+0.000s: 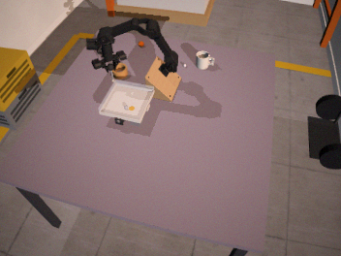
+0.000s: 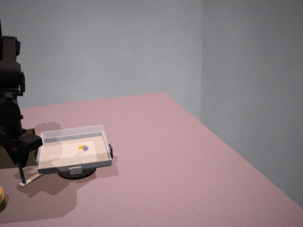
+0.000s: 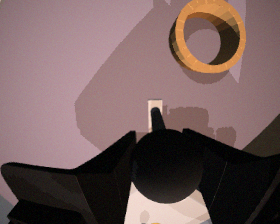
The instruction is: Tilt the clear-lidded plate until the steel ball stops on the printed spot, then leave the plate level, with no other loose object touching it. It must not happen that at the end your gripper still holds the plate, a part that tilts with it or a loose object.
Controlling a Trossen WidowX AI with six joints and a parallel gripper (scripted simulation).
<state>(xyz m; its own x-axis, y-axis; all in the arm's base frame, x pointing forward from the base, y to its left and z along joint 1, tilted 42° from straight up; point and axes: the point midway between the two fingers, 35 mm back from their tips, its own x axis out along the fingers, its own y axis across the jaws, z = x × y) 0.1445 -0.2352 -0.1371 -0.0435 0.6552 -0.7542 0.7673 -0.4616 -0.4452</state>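
Observation:
The clear-lidded plate (image 1: 127, 102) (image 2: 77, 171) sits on a dark round base left of the table's middle. It looks close to level. My gripper (image 1: 108, 62) is at the plate's far side, shut on a black knob (image 3: 165, 166). A thin rod (image 2: 21, 174) runs down from the knob. The rod's tip meets a pale arm that sticks out from the plate, above the table.
An orange ring (image 1: 120, 71) lies on the table just behind the plate, close to my gripper. The arm's wooden base board (image 1: 164, 80) stands to the plate's right. A white mug (image 1: 204, 59), a small white ball (image 1: 184, 65) and a small orange object (image 1: 140, 44) lie farther back.

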